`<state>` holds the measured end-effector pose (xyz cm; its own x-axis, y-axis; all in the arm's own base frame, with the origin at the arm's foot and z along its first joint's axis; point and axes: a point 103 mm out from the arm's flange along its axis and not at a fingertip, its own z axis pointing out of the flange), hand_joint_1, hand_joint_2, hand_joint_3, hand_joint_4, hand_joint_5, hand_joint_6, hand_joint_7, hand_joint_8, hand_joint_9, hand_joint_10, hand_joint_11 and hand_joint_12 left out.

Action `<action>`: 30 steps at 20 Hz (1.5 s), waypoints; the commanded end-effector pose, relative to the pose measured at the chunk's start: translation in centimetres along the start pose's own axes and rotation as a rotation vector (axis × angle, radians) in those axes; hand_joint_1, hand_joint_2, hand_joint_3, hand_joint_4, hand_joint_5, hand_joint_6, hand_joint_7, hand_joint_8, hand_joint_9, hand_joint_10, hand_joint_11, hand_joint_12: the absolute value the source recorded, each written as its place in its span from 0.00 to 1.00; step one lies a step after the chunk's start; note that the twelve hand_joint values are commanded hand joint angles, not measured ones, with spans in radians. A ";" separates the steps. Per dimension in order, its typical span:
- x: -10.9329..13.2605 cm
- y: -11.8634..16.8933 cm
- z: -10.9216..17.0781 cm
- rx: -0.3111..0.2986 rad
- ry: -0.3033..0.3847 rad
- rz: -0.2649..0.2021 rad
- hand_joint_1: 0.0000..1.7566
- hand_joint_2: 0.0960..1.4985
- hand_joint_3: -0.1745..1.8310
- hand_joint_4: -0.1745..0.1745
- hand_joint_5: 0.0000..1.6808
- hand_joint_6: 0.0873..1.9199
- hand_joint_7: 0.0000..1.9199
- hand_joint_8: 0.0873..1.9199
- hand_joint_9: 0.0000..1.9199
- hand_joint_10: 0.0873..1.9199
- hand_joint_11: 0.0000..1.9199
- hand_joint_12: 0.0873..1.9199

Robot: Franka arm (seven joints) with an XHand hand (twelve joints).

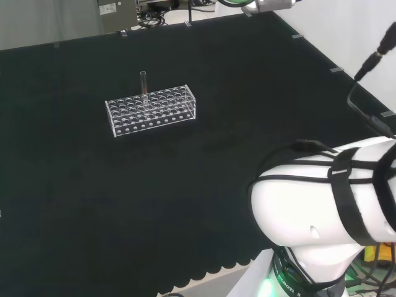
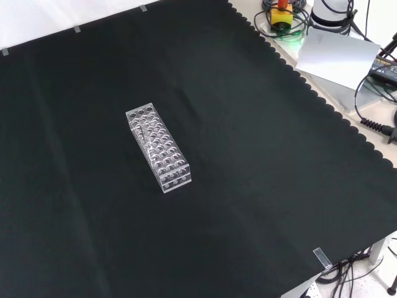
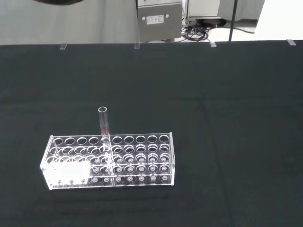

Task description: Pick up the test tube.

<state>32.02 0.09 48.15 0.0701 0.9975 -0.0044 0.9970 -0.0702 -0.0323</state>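
A clear plastic rack with rows of round holes stands on the black-clothed surface. In the head view it lies toward the far left part of the surface, well in from every edge. One test tube stands upright in a hole of the rack's back row, near the middle of that row, its open mouth rising above the rack's top. The wrist view shows the test tube most plainly: clear glass with a small red mark at about the level of the rack's top plate. What it holds, if anything, cannot be told. The other holes of the rack look empty there.

In the front view the rack runs lengthwise away from the camera, left of the surface's middle, and the tube is hard to make out against it. Bare cloth lies wide on all sides of the rack, up to the scalloped edge at the right of the front view.

Whether the hand is open or closed cannot be told.
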 end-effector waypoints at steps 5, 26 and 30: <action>2.6 6.1 0.7 0.036 0.017 -0.086 0.36 0.48 0.28 0.32 0.07 0.00 0.01 0.39 0.00 0.44 0.00 0.80; 6.4 15.9 9.9 0.216 0.032 -0.166 0.40 0.48 0.29 0.22 0.17 0.00 0.12 0.45 0.09 0.49 0.02 0.84; 7.1 17.1 12.0 0.249 0.030 -0.182 0.40 0.48 0.30 0.20 0.18 0.00 0.14 0.45 0.11 0.48 0.03 0.84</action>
<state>47.10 4.73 37.67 -0.0745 0.9962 0.0445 0.9616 0.0836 -0.2613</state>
